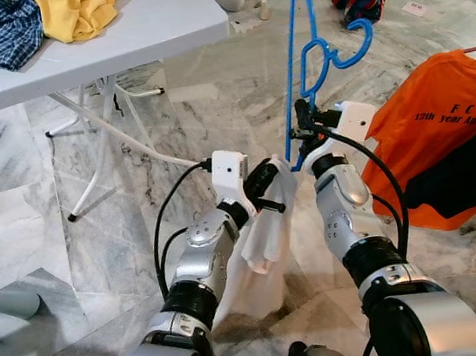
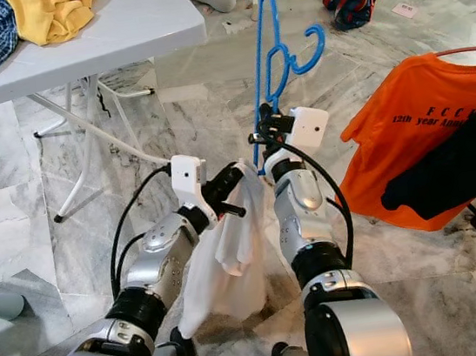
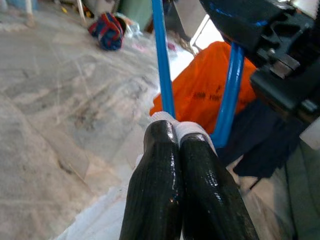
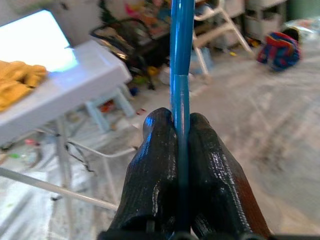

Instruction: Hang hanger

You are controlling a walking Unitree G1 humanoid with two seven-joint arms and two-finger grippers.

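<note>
Right gripper [image 1: 302, 127] pinches the blue hanger [image 1: 298, 65] upright by one shoulder arm; left gripper [image 1: 277, 192] clamps the white cloth [image 1: 263, 236] draped from it. Hanger looks light, stiff, slippery; grasp below hook.

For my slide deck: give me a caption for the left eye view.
Right gripper holds a blue hanger upright while left gripper pinches a white garment.

Orange tee [image 1: 442, 129]: "FCCI 12th year Anni", rest cut off.
</note>
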